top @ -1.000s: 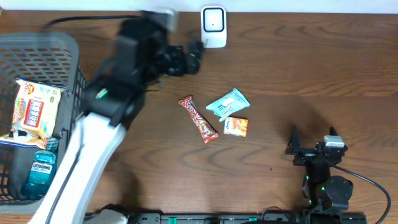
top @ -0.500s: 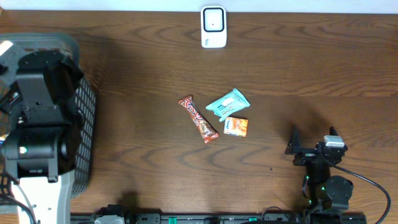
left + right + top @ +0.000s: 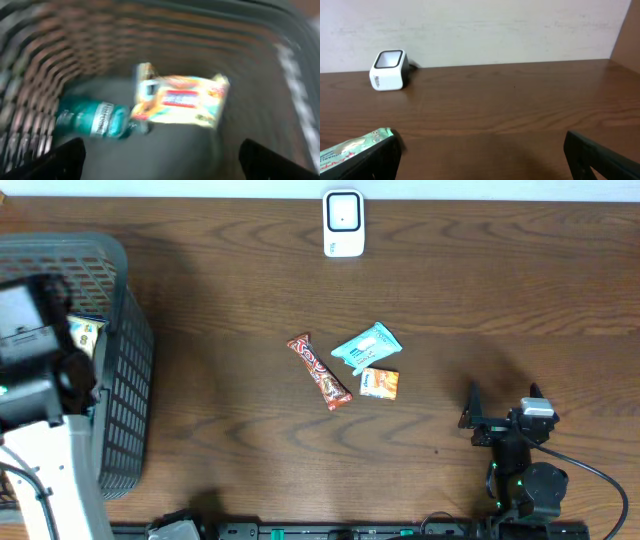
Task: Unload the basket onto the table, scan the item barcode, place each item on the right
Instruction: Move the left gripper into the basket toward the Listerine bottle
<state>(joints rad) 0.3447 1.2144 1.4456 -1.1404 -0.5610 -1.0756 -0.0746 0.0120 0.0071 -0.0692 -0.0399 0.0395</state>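
Swinging away from the scanner [image 3: 343, 223], where it reached a second ago, the left arm [image 3: 35, 380] now hangs over the basket [image 3: 120, 380] at the table's [image 3: 500, 300] left end. It sits lower and further left than half a second ago, so more of the basket's rim shows. Nothing else has shifted.

The left gripper [image 3: 162, 147] points down into the basket, its jaws spread wide and nothing between them. Its wrist view is blurred by motion. Below and ahead of it, on the basket floor, lie a snack pack [image 3: 180, 100] and, to that pack's left, a teal bottle [image 3: 95, 120] on its side; the two look to be touching, though the blur makes this uncertain. Mesh walls rise below the gripper.

The right gripper [image 3: 482, 145] is released too, jaws wide and empty, held low over the table near its front right. Ahead of it and off to its left lie three loose items. The teal packet [image 3: 366, 346] is the farthest forward, and one end of it shows at the gripper's left finger in the wrist view. The orange packet [image 3: 379, 383] lies just beside the teal one, nearer the gripper. The bar [image 3: 320, 371] lies further left, slanted, a little apart from both. None is touched by either gripper.

The scanner stands upright far ahead of the right gripper and to its left, against the wall [image 3: 495, 25], well apart from the three items.
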